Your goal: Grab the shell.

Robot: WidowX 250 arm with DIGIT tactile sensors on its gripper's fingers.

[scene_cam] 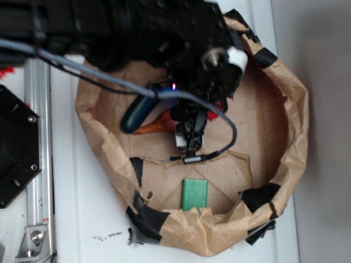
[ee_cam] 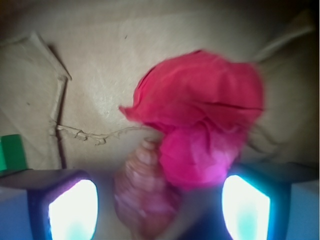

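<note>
The orange-brown ridged shell [ee_cam: 145, 195] lies blurred and close between my two fingers in the wrist view. It touches neither pad that I can see. In the exterior view only its orange tip [scene_cam: 155, 126] shows, left of my gripper [scene_cam: 189, 139]; the rest is hidden under the arm. My gripper [ee_cam: 160, 207] is open, with its pads [ee_cam: 72, 210] wide apart on either side of the shell. The red wrinkly paper ball [ee_cam: 200, 125] lies just beyond the shell and touches it. It shows as a red sliver [scene_cam: 219, 107] behind the arm.
A dark blue capsule [scene_cam: 140, 112] lies left of the shell. A green block [scene_cam: 194, 194] sits near the front wall, and at the wrist view's left edge [ee_cam: 12, 152]. A crumpled brown paper wall [scene_cam: 290, 137] with black tape rings the floor.
</note>
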